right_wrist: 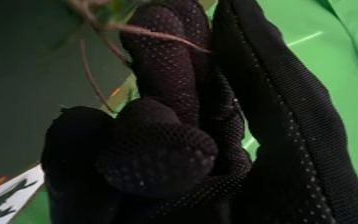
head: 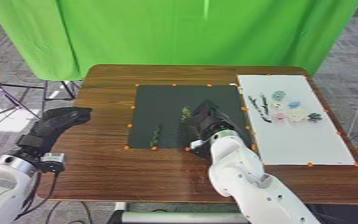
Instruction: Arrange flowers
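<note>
While my left hand hangs near the counter's left edge, fingers relaxed and extended, my right hand is over the black mat, right of the mat's middle and pointing to the far side. Can't tell if the right one is clamped on anything. Wrist view: thin reddish-brown stem crosses in front of its glove, bit of green near it, contact unclear. One leafy green sprig is just left of that hand, partly hidden by it; second green sprig lies on the mat's near part, further left, roughly along the near-far line. White board sits right of the mat on the brown counter. On it: dark twigs on the left, then a cluster of flowers: teal farthest, light blue nearer, pink, pale and dark gray nearest, running left to right. Orange markers dot the mat's edges. Green curtain beyond.
</note>
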Robot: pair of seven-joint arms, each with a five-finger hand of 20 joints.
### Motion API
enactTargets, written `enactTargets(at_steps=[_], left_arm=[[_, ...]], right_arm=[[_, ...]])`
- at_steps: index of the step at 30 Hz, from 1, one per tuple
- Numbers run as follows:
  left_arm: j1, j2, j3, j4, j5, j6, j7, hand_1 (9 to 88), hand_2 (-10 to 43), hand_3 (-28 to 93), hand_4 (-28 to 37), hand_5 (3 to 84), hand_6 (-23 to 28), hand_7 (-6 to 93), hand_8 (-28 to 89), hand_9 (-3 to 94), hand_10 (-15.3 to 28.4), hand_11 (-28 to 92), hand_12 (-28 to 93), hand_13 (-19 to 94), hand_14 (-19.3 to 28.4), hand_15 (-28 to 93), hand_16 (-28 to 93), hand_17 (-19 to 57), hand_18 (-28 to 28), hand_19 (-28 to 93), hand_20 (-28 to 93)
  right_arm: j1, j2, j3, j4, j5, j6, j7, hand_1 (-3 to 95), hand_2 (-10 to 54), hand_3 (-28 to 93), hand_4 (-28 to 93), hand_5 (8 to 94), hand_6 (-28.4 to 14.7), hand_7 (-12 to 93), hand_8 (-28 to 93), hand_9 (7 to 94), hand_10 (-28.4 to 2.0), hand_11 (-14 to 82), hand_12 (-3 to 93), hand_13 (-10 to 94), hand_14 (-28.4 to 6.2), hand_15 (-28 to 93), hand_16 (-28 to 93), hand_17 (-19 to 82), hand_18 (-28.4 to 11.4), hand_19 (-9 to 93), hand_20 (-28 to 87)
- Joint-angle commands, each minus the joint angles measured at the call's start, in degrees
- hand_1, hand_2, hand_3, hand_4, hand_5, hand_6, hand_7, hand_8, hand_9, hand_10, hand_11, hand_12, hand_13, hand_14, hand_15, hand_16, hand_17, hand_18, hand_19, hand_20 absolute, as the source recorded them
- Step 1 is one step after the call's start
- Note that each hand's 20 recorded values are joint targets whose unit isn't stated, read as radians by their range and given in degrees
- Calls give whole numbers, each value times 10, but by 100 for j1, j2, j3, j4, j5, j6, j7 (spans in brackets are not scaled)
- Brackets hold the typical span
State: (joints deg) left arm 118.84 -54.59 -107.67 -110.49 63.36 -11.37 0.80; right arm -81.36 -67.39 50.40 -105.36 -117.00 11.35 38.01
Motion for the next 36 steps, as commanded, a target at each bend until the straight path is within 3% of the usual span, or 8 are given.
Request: enactTargets(at_steps=[1,12,22,27,30,36], left_arm=[[15,-3,0,3,1,-83,-50,326,-67,607,-147,478,47,150,-60,445,137,198,121,339,182,174,30,29,139,70,176],[-19,0,24,18,4,-111,-59,325,-68,608,-147,477,48,149,-59,444,137,197,122,338,182,173,31,28,139,69,176],[3,-4,5,6,-1,-109,-57,324,-69,609,-146,478,48,148,-60,444,137,197,122,338,183,174,31,27,140,70,176],[0,-11,5,13,-1,-136,-53,324,-70,610,-146,478,48,148,-60,444,137,198,122,338,182,174,31,27,140,71,176],[-7,-9,12,15,-2,-134,-52,323,-69,609,-146,477,48,150,-59,444,137,197,122,338,182,174,31,27,140,70,175],[9,-8,10,7,1,-125,-39,324,-70,609,-147,478,48,148,-59,443,137,198,122,338,182,173,31,27,140,70,175]], right_arm=[[-50,-95,-23,-25,263,65,-48,601,-95,451,-77,830,-46,242,187,937,-133,337,177,937,-11,618,167,764,-52,909,332],[-90,-180,-10,10,403,65,-58,601,-95,447,-73,831,-48,236,186,937,-134,335,176,937,-11,613,167,765,-53,904,326],[-133,-176,48,-8,405,-13,-102,537,-95,482,-72,805,-57,218,176,937,-123,283,193,937,-12,591,171,760,-49,890,324],[-143,-174,61,-17,436,-113,-107,466,-95,548,-101,789,-53,212,108,934,-130,237,207,937,-11,576,179,758,-46,882,333],[-158,-168,91,-24,434,-211,-88,428,-95,572,-103,781,-51,210,-56,923,-138,213,205,937,-13,569,184,757,-46,876,341],[-168,-141,99,-35,442,-232,-100,393,-95,569,-95,763,-57,160,-75,911,-144,181,191,937,-16,561,185,756,-46,870,341]])
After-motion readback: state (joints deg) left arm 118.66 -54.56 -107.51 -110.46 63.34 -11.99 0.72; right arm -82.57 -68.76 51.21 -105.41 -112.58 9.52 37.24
